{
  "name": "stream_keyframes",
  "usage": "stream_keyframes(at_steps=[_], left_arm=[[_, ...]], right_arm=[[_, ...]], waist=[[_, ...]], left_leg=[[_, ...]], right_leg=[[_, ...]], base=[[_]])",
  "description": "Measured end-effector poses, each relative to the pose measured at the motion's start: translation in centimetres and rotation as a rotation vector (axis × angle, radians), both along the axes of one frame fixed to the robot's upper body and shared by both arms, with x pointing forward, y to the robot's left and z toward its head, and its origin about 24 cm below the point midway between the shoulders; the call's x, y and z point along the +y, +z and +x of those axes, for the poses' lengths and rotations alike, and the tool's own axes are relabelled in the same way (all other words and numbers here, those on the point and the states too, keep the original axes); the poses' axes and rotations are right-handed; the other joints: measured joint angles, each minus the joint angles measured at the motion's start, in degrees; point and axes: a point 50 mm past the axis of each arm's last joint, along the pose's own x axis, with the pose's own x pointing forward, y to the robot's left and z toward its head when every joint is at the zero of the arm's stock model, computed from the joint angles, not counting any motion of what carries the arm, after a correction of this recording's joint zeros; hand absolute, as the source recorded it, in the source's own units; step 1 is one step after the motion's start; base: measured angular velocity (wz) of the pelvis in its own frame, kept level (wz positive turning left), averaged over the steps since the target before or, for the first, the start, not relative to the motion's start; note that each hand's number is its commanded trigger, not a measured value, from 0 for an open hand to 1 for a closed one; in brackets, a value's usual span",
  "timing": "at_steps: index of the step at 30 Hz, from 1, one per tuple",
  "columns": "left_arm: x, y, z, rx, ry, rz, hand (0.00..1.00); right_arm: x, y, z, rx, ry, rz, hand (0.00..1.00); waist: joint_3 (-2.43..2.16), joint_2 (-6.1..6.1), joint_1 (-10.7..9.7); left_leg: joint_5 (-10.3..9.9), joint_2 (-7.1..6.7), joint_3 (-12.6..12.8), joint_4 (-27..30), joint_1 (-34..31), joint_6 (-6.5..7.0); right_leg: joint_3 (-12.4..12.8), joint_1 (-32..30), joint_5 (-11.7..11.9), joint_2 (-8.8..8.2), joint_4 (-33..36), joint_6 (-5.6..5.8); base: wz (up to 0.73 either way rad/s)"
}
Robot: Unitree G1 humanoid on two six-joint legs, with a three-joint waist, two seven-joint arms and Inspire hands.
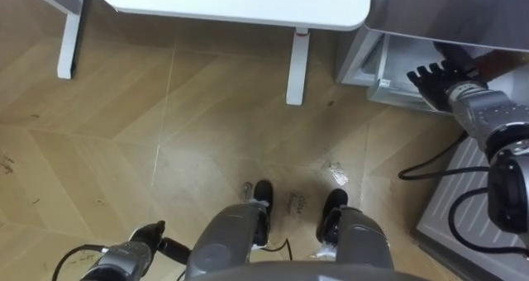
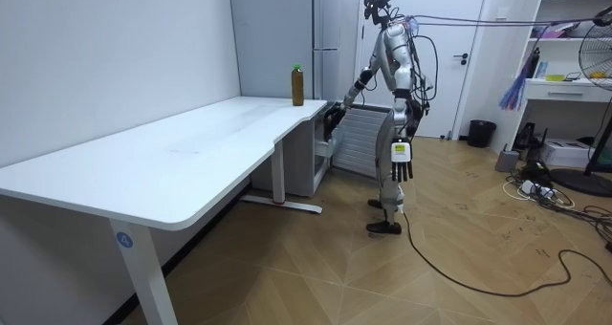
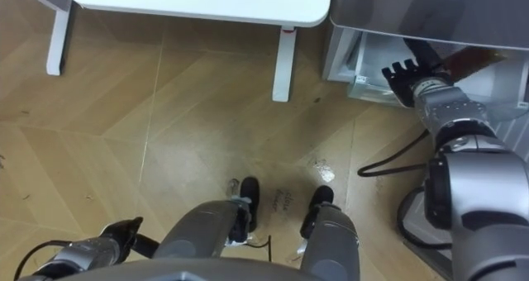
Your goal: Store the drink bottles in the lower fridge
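A drink bottle (image 2: 297, 85) stands on the white worktop's (image 2: 191, 143) far corner, beside the fridge (image 2: 277, 29). The right hand (image 1: 436, 78), fingers straight and spread, reaches into its open lower compartment (image 1: 388, 74). The left hand (image 1: 142, 235) hangs relaxed.

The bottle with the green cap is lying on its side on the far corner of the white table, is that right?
Not quite. The bottle stands upright, not on its side. The rest holds: it is on the far corner of the white table, as the room view shows.
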Motion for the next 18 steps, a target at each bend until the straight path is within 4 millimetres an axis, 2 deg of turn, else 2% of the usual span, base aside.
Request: stream_keyframes(at_steps=[18], left_arm=[[-0.19, 0.00, 0.21, 0.001, -0.023, -0.002, 0.00]], right_arm=[[-0.19, 0.11, 0.01, 0.012, 0.015, -0.031, 0.00]], waist=[[-0.01, 0.04, -0.4]], left_leg=[[0.2, -0.05, 0.2, 0.1, 0.4, 0.13]], right_leg=[[0.3, 0.2, 0.0, -0.10, 0.6, -0.04]], base=[[0.00]])
